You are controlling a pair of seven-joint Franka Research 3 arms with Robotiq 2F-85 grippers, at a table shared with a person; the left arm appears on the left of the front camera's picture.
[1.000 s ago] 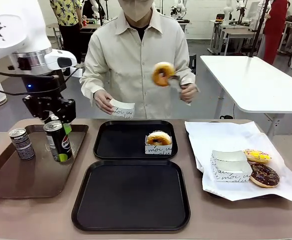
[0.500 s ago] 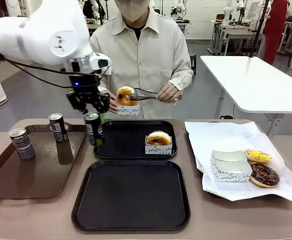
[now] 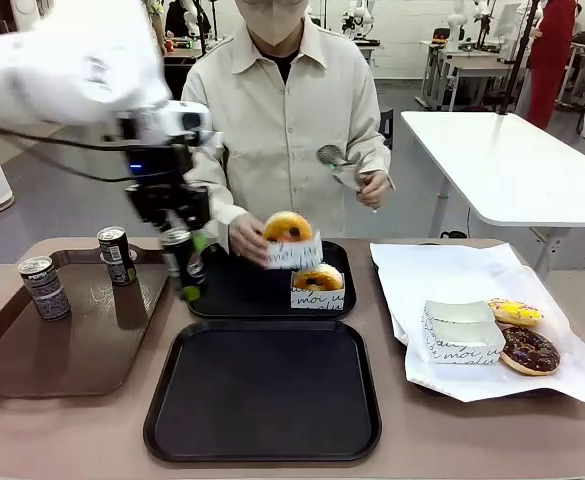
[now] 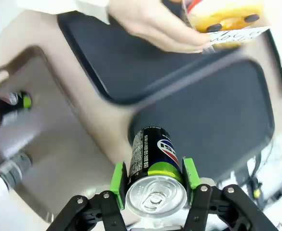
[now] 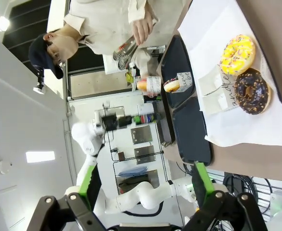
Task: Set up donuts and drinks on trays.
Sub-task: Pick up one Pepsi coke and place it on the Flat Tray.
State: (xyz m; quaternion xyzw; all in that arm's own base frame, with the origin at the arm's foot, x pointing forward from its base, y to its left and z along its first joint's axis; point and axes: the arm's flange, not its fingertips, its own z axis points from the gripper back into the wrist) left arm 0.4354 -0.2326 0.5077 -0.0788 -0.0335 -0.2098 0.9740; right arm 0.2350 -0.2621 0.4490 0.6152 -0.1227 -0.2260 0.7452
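Front view: the left gripper (image 3: 184, 265) hangs at the left rim of the far black tray (image 3: 242, 292). Its jaws are clamped partway on a slim dark can (image 3: 177, 250), held upright; whether its base touches, I cannot tell. That tray's left half is open floor. At its right side sits a sleeved donut (image 3: 318, 277), its script starting "moi". Above the tray's middle, a person's hand (image 3: 244, 238) carries a second sleeved donut (image 3: 289, 230). Just in front lies the near black tray (image 3: 262, 395), glossy, round-cornered and wide open. Left of the far tray, a brown tray (image 3: 32, 365) bears two more cans (image 3: 44, 287).

Left wrist view: green pads (image 4: 117, 179) squeeze the can (image 4: 153, 163) at its sides. It has a silver top and a red-white-blue globe logo; the small print is unreadable. The rim of the far black tray (image 4: 112, 67) runs just beyond.

Right wrist view: the right gripper (image 5: 145, 192) stands wide with nothing between its fingers, well off from the far black tray (image 5: 175, 60). Beside that tray, white paper (image 5: 232, 127) carries a yellow donut (image 5: 237, 54) and a chocolate donut (image 5: 250, 91).
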